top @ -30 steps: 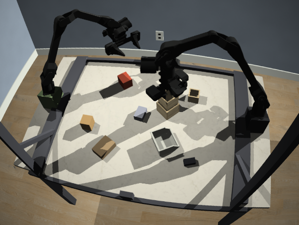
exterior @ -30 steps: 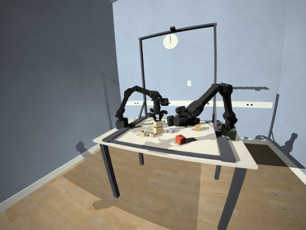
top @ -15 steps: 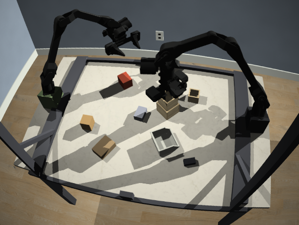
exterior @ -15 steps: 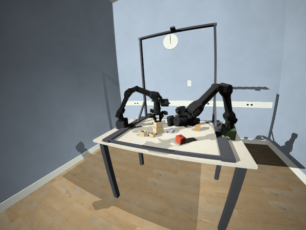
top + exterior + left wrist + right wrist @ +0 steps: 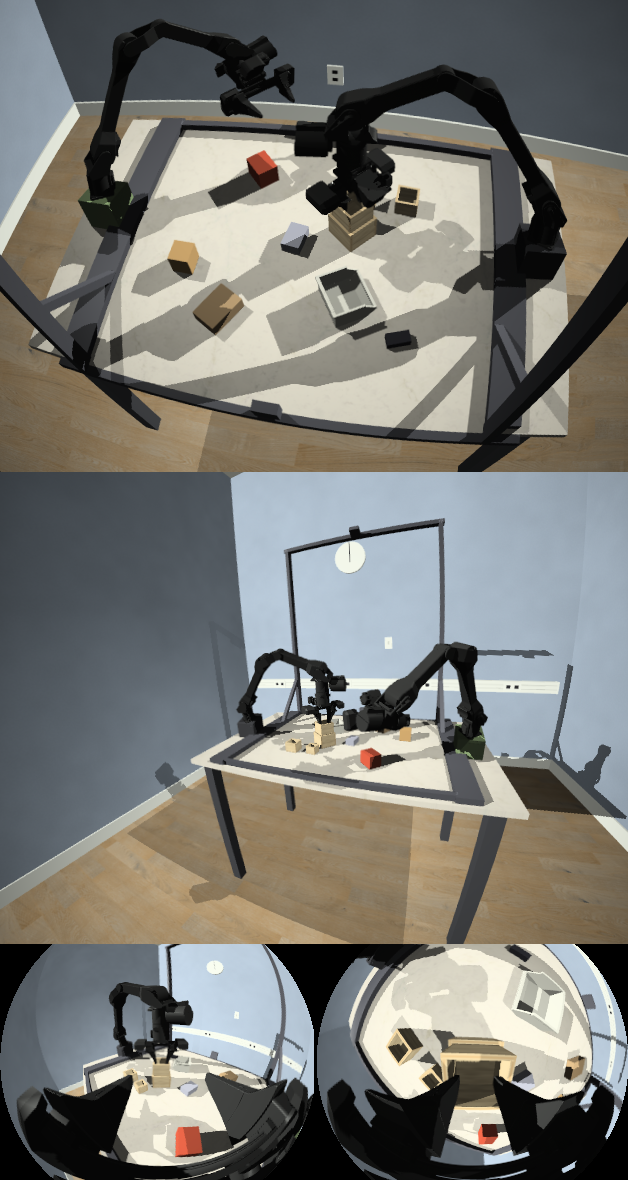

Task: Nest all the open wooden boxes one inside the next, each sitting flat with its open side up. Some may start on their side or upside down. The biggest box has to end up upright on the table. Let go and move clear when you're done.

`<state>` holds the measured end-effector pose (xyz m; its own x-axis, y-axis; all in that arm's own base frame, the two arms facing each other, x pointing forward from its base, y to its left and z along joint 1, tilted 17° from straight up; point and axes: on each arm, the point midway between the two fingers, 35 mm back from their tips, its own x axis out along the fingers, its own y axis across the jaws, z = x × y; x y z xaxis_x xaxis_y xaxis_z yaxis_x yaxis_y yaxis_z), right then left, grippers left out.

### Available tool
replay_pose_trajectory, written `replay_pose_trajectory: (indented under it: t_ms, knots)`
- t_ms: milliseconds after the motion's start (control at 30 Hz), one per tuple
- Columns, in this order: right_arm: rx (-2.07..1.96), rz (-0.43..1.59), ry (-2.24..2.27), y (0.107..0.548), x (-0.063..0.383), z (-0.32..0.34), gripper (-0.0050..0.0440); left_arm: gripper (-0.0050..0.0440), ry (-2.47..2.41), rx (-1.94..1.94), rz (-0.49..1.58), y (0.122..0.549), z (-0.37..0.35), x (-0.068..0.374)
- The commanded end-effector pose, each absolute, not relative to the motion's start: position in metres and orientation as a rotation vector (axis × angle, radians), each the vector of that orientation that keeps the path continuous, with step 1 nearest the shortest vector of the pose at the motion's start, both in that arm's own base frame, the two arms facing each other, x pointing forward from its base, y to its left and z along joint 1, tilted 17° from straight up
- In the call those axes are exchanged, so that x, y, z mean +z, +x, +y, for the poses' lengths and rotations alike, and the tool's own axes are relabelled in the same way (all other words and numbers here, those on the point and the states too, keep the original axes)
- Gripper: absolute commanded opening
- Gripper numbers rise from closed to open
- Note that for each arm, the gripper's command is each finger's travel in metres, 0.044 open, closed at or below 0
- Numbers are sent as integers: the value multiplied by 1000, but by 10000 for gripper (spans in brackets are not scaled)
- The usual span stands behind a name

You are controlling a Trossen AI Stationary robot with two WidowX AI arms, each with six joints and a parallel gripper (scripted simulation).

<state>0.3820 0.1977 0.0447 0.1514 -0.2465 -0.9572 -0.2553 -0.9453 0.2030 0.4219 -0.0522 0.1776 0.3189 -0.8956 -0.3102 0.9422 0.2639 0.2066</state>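
Note:
The biggest wooden box point(image 5: 362, 235) point(image 5: 325, 740) point(image 5: 161, 1080) stands upright on the table, mid-right in the top view. A smaller wooden box point(image 5: 323, 727) point(image 5: 161, 1069) point(image 5: 445, 1066), open side up, is over its opening and stands well proud of it; how deep it reaches is hidden. My right gripper point(image 5: 351, 203) point(image 5: 476, 1079) holds this box, fingertips spread inside against its walls. Two smaller boxes, a medium one point(image 5: 407, 200) point(image 5: 293, 746) point(image 5: 405, 1046) and the smallest point(image 5: 312, 749) point(image 5: 431, 1079), stand open side up beside the stack. My left gripper point(image 5: 277, 109) point(image 5: 170, 1078) is open, empty and high above the table.
A red block point(image 5: 262, 169), a lilac block point(image 5: 294, 237), an orange block point(image 5: 183, 256) and a brown block point(image 5: 218, 308) lie to the left of the stack in the top view. A grey-white open tray point(image 5: 329, 300) and a small black block point(image 5: 398, 339) are nearer the front.

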Motion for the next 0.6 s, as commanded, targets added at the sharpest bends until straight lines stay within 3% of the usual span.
replay_pose_trajectory:
  t_ms: [0, 567]
  knots:
    - [1965, 508, -2389, 383, 47, 197, 263, 400, 406, -1242, 120, 424, -51, 187]
    - [1961, 508, -2389, 386, 30, 192, 263, 400, 406, -1242, 120, 424, -51, 187]
